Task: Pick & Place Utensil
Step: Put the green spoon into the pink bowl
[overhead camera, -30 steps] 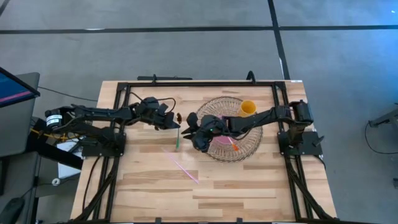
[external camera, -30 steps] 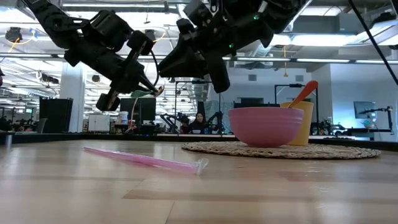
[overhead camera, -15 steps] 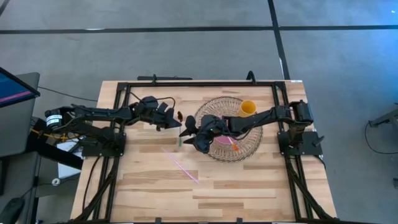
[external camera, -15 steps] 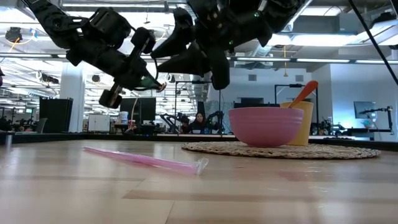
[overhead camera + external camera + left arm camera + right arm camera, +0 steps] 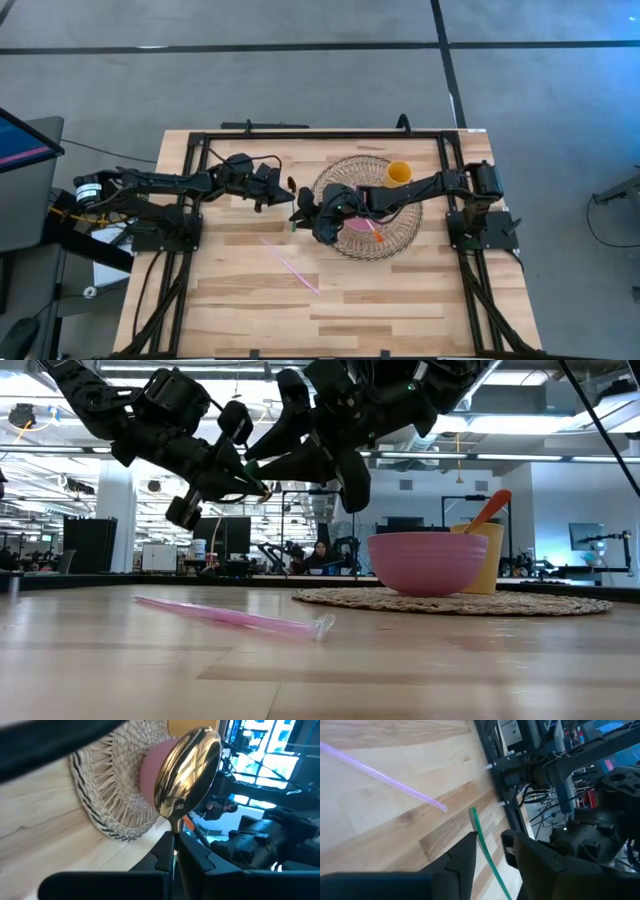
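A spoon with a gold bowl (image 5: 187,772) and a thin green handle (image 5: 482,842) hangs in the air above the table's middle. My left gripper (image 5: 172,847) reaches in from the left and is shut on it (image 5: 272,192). The bowl (image 5: 288,186) shows just beyond its fingers, and the handle (image 5: 293,226) points toward the near edge. My right gripper (image 5: 490,847) comes from the right over the mat's edge (image 5: 300,212). It is open, with one finger on each side of the green handle, apart from it. My left gripper pinches the spoon between its two fingers at the thin neck (image 5: 173,832) just below the gold bowl. The bowl stands out past the fingertips. The spoon is lifted clear of the table.
A round woven mat (image 5: 400,225) lies right of centre with a pink bowl (image 5: 427,563) on it. A yellow cup (image 5: 398,173) stands behind the bowl, which holds an orange utensil (image 5: 488,508). A pink straw (image 5: 292,265) lies flat on the wood nearer the front edge.
My right gripper has stayed almost in place and opened a little wider. My left gripper has risen slightly and edged toward the far side, still shut on the spoon. The green handle has swung a little to the right.
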